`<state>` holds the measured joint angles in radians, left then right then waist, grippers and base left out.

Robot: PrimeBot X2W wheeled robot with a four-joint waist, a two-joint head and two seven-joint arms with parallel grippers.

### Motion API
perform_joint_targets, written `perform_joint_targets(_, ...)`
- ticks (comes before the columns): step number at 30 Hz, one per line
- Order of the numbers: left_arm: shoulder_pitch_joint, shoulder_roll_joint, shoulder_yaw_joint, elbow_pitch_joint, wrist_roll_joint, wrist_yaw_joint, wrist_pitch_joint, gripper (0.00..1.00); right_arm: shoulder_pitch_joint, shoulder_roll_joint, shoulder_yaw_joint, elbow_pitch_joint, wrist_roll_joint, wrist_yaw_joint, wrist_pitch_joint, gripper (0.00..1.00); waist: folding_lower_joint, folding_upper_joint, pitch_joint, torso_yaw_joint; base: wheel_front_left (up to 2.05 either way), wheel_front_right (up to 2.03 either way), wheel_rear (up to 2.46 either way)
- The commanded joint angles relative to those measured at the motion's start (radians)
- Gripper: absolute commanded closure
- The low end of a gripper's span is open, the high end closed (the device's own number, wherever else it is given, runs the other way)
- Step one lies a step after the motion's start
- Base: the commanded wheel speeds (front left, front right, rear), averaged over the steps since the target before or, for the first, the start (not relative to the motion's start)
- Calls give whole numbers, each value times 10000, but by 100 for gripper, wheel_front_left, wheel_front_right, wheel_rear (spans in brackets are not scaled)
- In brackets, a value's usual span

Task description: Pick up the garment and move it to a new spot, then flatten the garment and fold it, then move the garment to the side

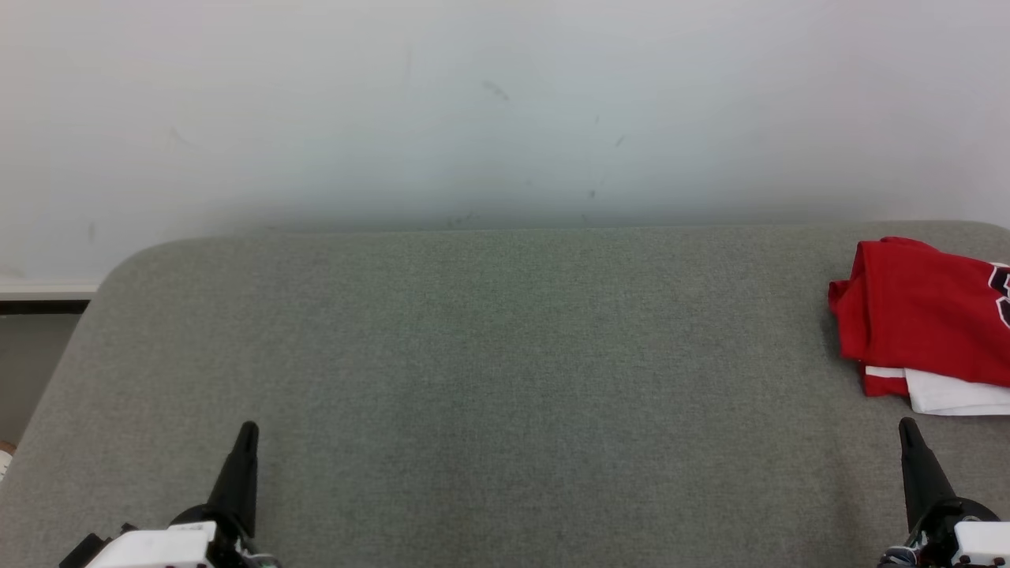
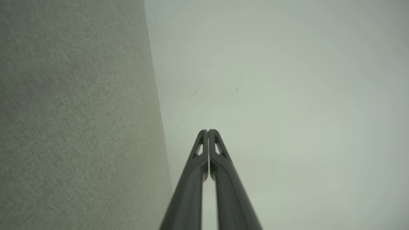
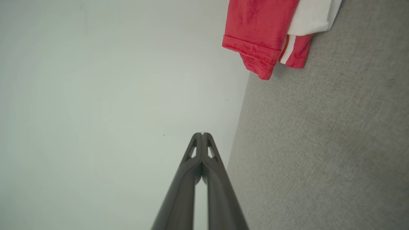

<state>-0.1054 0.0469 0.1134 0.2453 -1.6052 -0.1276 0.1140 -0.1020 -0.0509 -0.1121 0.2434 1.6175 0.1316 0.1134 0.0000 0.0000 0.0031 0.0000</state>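
Lying folded at the worktop's (image 1: 505, 355) right edge, toward the far corner, the garment (image 1: 915, 315) rests apart from both arms. The left pincer (image 1: 248, 427) and right pincer (image 1: 907, 424) are pressed together, empty, by the near edge. Pinching one layer could spill the fold open. The right wrist view shows a stitched hem — the head view, a dark print.
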Motion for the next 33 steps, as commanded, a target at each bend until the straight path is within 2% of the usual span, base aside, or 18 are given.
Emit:
perform_joint_targets(1, -74, 63, 20, 6, -142, -61, 38, 100, -115, -8, -44, 27, -72, -17, 31, 100, 0, 0, 0, 0, 0, 0, 0)
perform_joint_targets(33, -74, 64, 19, 5, -143, -61, 37, 100, -117, -1, -51, 28, -69, -17, 41, 100, 0, 0, 0, 0, 0, 0, 0)
